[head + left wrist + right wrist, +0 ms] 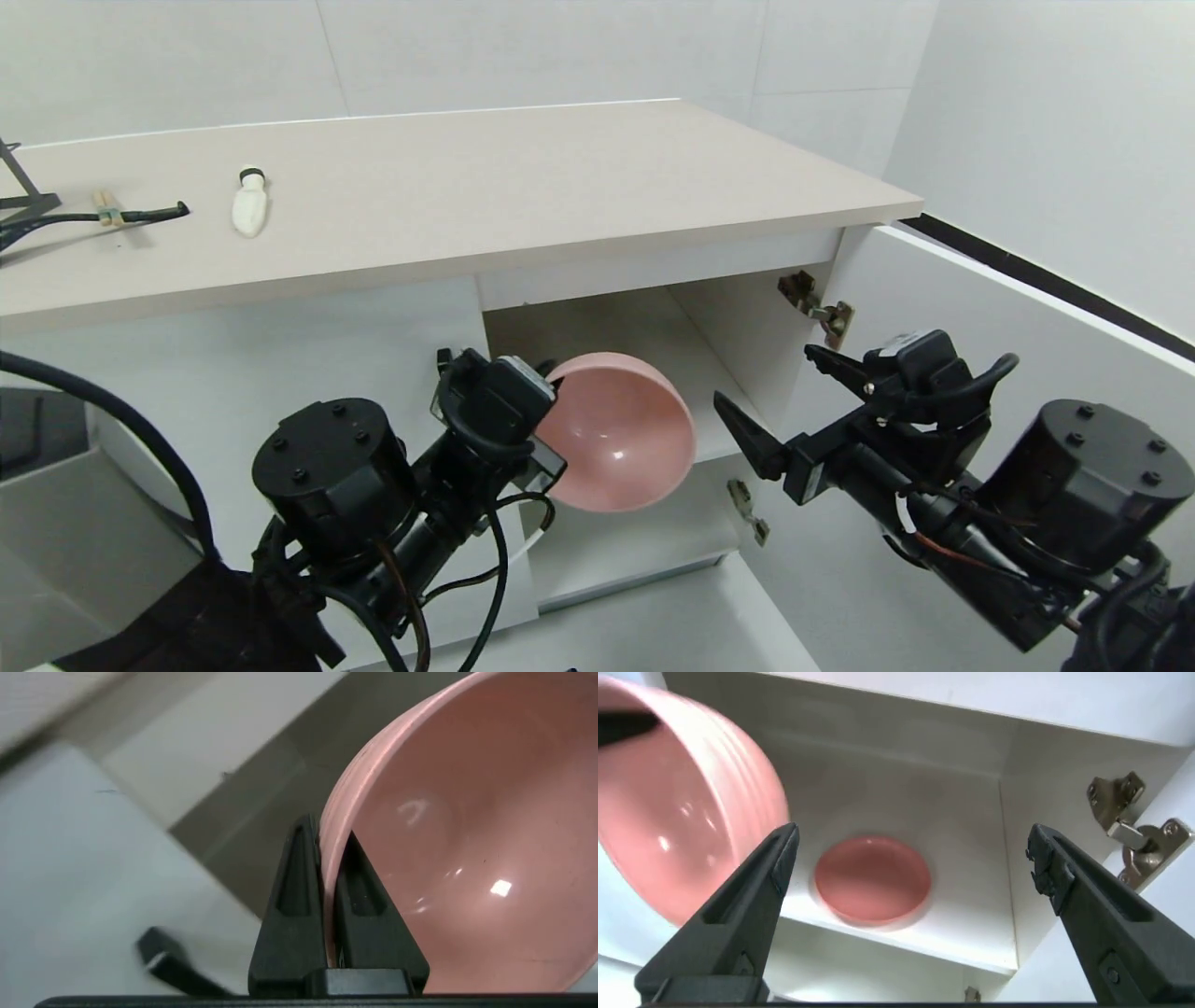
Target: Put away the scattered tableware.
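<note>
A small white utensil [249, 201] lies on the countertop [523, 177] at 10 o'clock, not yet stored. The left gripper [324, 891] pinches the pink bowl [621, 439] by its rim and tilts it toward the open cabinet, likely bound for the shelf holding the pink plate [873, 879]. At the bowl's 3 o'clock, the right gripper [761, 375] hangs spread wide, leaving the opening free.

Bowl [621, 439] before open cabinet [738, 345], plate [873, 879] on shelf [971, 901] inside
</note>
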Controlling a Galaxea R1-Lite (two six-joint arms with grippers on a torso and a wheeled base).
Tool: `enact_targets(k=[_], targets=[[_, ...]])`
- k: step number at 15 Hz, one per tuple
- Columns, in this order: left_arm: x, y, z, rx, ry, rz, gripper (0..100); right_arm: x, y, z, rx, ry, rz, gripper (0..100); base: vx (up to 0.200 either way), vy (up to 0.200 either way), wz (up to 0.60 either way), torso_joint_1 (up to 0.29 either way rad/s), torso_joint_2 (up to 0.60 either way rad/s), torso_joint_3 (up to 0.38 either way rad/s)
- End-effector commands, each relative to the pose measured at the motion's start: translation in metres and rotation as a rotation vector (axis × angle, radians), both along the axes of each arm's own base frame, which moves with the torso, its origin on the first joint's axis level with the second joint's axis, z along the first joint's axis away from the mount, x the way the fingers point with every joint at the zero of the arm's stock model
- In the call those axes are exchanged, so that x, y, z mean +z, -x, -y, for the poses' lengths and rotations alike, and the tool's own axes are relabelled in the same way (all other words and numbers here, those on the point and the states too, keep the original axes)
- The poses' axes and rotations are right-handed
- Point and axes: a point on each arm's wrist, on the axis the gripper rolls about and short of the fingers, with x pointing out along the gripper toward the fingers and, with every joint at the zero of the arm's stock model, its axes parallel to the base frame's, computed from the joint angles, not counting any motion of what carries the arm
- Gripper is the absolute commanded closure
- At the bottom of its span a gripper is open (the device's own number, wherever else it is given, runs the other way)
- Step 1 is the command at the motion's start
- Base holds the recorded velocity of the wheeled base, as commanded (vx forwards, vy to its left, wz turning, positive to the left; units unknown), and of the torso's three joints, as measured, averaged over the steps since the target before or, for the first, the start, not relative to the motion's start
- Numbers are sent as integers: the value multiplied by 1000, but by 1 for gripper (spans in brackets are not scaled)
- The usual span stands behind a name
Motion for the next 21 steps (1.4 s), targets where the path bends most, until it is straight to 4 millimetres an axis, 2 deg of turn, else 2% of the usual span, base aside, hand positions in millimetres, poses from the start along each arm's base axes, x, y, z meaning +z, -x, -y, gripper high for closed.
enact_targets(k=[1,4,6,11,13,16,21], targets=[[0,-8,20,-25,20,24,100,0,0,-2,7,-6,-1,0,0,0,0,0,0,0],[-1,-31,36,-10,77,40,100,8,-2,-3,8,-82,0,0,0,0,0,0,0,0],[-6,-38,42,18,82,35,100,13,-3,-2,6,-100,13,0,0,0,0,0,0,0],[1,-39,45,19,111,53,100,9,-6,-1,-6,-91,0,0,0,0,0,0,0,0],[6,-41,48,13,144,62,100,-2,-16,-6,-16,-96,-38,0,0,0,0,0,0,0],[12,-40,53,-6,191,62,100,-3,-35,3,-78,-122,-34,0,0,0,0,0,0,0],[17,-41,56,-14,233,63,100,-3,-35,4,-82,-122,-35,0,0,0,0,0,0,0]])
